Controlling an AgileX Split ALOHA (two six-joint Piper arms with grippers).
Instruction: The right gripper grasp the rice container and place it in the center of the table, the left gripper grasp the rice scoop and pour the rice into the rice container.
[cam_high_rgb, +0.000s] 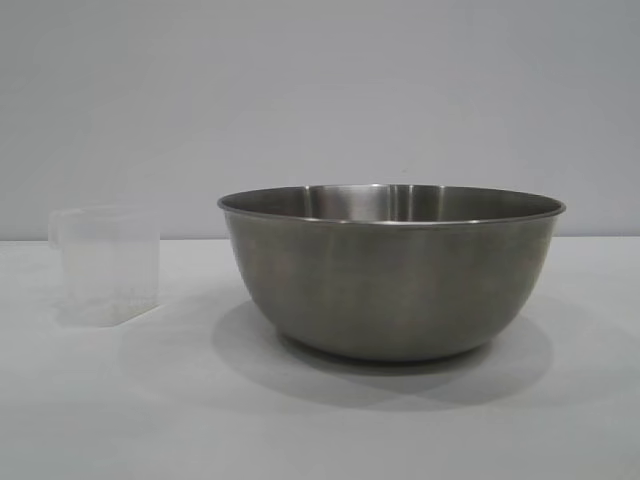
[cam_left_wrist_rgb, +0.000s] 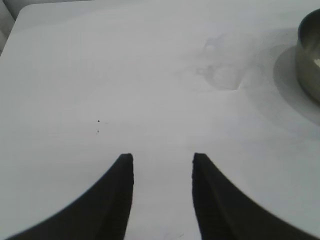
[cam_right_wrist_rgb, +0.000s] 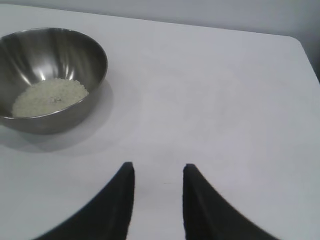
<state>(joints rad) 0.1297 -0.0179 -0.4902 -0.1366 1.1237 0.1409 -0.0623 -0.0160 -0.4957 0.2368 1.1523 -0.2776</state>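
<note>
The rice container (cam_high_rgb: 392, 272), a large steel bowl, stands on the white table (cam_high_rgb: 320, 420) right of centre in the exterior view. White rice (cam_right_wrist_rgb: 49, 97) lies in a heap on its bottom in the right wrist view. The rice scoop (cam_high_rgb: 106, 262), a translucent plastic cup, stands upright to the bowl's left; in the left wrist view the scoop (cam_left_wrist_rgb: 222, 72) shows only faintly against the cloth. My left gripper (cam_left_wrist_rgb: 163, 159) is open over bare cloth, well short of the scoop. My right gripper (cam_right_wrist_rgb: 159, 168) is open too, apart from the rice container (cam_right_wrist_rgb: 50, 75). Neither holds anything.
The table's far edge and rounded corner (cam_right_wrist_rgb: 295, 40) show in the right wrist view, with a plain grey wall (cam_high_rgb: 320, 90) behind. Bare white cloth lies between each gripper and the objects. Neither arm appears in the exterior view.
</note>
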